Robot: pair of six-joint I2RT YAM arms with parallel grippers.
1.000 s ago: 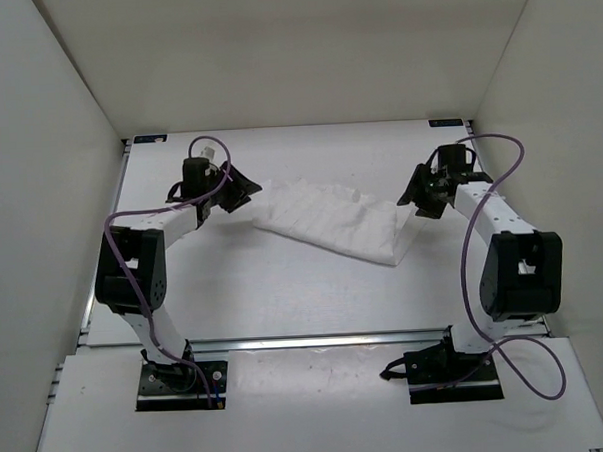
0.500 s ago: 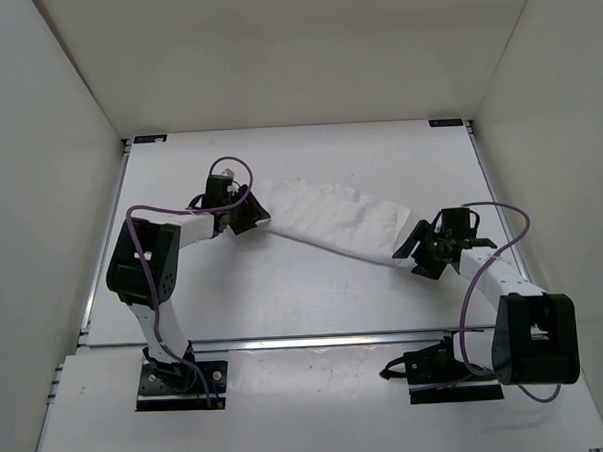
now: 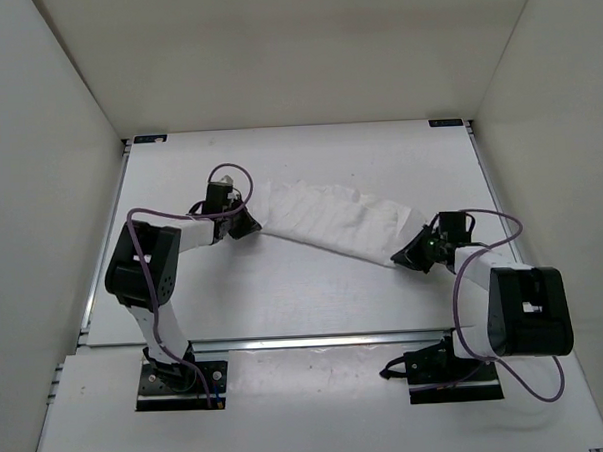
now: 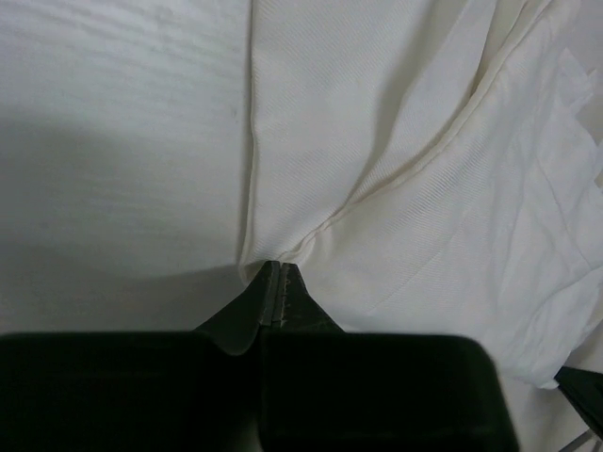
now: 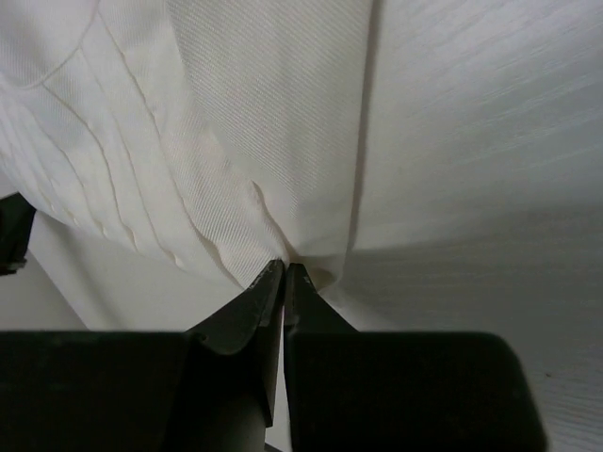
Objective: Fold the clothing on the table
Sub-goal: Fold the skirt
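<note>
White clothing (image 3: 331,220), wrinkled, in a slanted band across the middle of the table (image 3: 285,297). Left end nipped between left gripper (image 3: 249,223) jaws; right end likewise in right gripper (image 3: 415,256), both pressed together.

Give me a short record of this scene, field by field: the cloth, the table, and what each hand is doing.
cloth: one white piece, wrinkled, lying as a band that slants from far left to near right
table: white, with the cloth around its middle
left hand: shut, pinching the cloth's left end at the fingertips
right hand: shut, pinching the cloth's right end at the fingertips
cloth between hands: spans from one grip to the other; whether it is lifted cannot be told
</note>
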